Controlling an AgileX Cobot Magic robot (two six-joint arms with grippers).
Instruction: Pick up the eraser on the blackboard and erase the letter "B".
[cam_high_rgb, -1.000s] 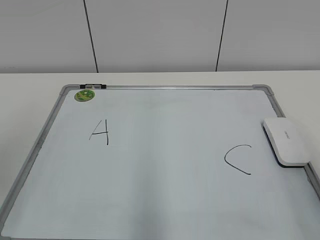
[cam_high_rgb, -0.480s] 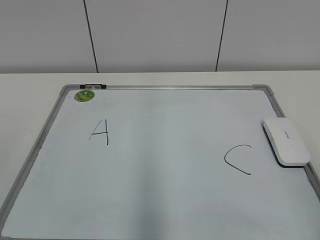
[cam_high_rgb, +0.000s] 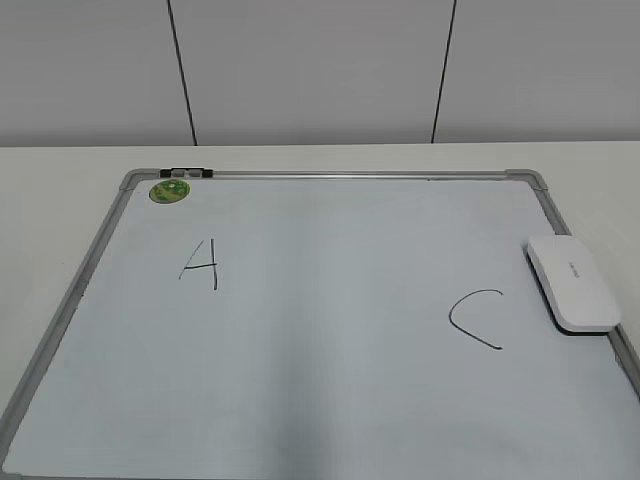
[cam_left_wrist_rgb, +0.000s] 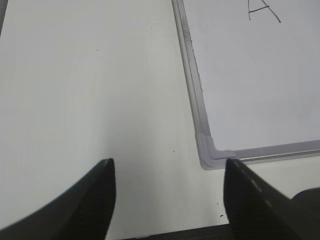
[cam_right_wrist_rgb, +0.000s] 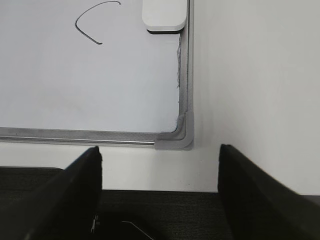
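The blackboard (cam_high_rgb: 330, 330) is a large white board with a grey frame, lying flat on the table. The white eraser (cam_high_rgb: 571, 282) lies on its right edge, beside the letter "C" (cam_high_rgb: 474, 318). The letter "A" (cam_high_rgb: 200, 263) is at the left. No letter "B" shows on the board. The eraser also shows at the top of the right wrist view (cam_right_wrist_rgb: 164, 15). My left gripper (cam_left_wrist_rgb: 167, 167) is open and empty over bare table, near the board's front left corner (cam_left_wrist_rgb: 209, 150). My right gripper (cam_right_wrist_rgb: 160, 152) is open and empty, just before the front right corner (cam_right_wrist_rgb: 177, 137). Neither gripper shows in the exterior view.
A round green magnet (cam_high_rgb: 169, 190) sits at the board's far left corner, next to a small black clip (cam_high_rgb: 190, 173) on the frame. White table (cam_left_wrist_rgb: 90, 90) surrounds the board. A dark front edge (cam_right_wrist_rgb: 160, 210) lies under the right gripper.
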